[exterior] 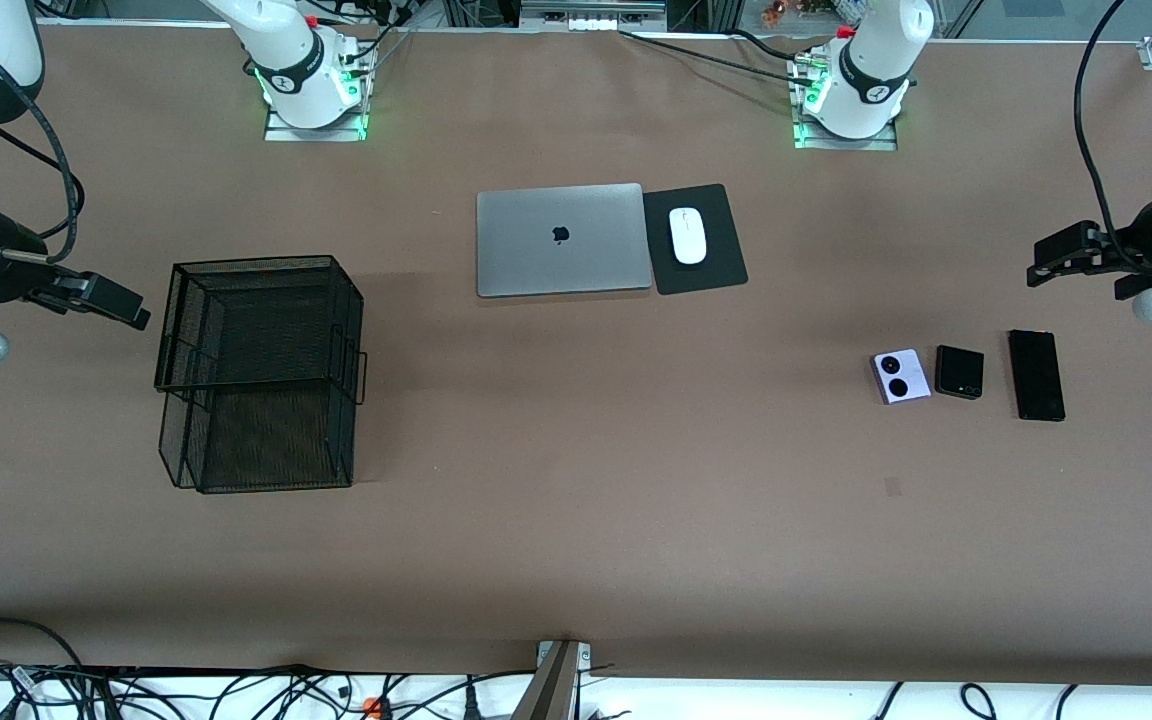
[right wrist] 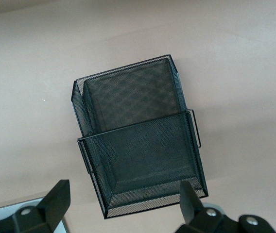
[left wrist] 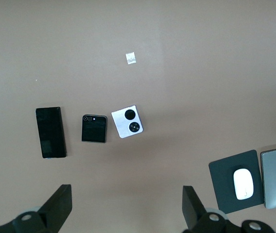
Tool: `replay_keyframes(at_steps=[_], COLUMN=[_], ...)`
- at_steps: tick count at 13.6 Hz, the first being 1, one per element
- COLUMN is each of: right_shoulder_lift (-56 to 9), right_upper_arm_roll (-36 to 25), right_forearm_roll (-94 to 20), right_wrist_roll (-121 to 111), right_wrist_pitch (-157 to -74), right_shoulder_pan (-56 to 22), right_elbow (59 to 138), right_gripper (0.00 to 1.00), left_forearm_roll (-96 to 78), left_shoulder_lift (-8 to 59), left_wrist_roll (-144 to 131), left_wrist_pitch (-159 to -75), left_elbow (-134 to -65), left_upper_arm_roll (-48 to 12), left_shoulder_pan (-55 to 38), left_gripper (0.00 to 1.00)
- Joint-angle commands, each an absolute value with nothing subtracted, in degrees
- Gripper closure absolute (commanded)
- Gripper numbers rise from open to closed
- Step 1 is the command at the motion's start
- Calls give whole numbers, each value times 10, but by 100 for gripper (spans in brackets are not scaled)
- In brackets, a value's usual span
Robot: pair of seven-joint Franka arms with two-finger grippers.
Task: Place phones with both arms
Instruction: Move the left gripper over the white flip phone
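Nothing was placed yet: all 3 phones, the lilac-white folded phone (exterior: 901,377), black folded phone (exterior: 960,372) and slim black slab phone (exterior: 1036,374), lay at the frame's right, while the black mesh basket (exterior: 346,300) at frame left sat empty. The left gripper (exterior: 1061,259) and right gripper (exterior: 116,300) hung spread, holding nothing.

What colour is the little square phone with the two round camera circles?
The folded phone is lilac-white, its two camera circles black; the left wrist view shows it best.

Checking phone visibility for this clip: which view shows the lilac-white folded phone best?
The left wrist view: the lilac-white folded phone lies unobstructed, both camera circles clear. The front view shows it smaller, beside the black folded phone. The right wrist view misses it.
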State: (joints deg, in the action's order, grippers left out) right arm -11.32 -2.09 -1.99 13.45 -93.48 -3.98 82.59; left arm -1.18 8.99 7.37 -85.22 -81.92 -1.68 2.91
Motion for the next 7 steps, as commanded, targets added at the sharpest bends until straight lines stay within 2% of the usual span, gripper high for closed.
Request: replay_keyframes(at_steps=[1,7], right_shoulder_lift=[-105,-104], right_upper_arm_roll=[-18,-20], right_forearm_roll=[-26,-26], right_wrist_roll=[144,134], right_wrist_pitch=[-927,-926], right_shoulder_pan=[-39,-39], right_elbow=[828,829], right_gripper=[0,0], left_forearm_roll=[1,1], left_shoulder_lift=[85,85], left_wrist_roll=[71,71], left_wrist_pitch=[-853,-848], left_elbow=[-824,-824], left_upper_arm_roll=[-19,-18], left_shoulder_pan=[31,33], left_gripper=[0,0])
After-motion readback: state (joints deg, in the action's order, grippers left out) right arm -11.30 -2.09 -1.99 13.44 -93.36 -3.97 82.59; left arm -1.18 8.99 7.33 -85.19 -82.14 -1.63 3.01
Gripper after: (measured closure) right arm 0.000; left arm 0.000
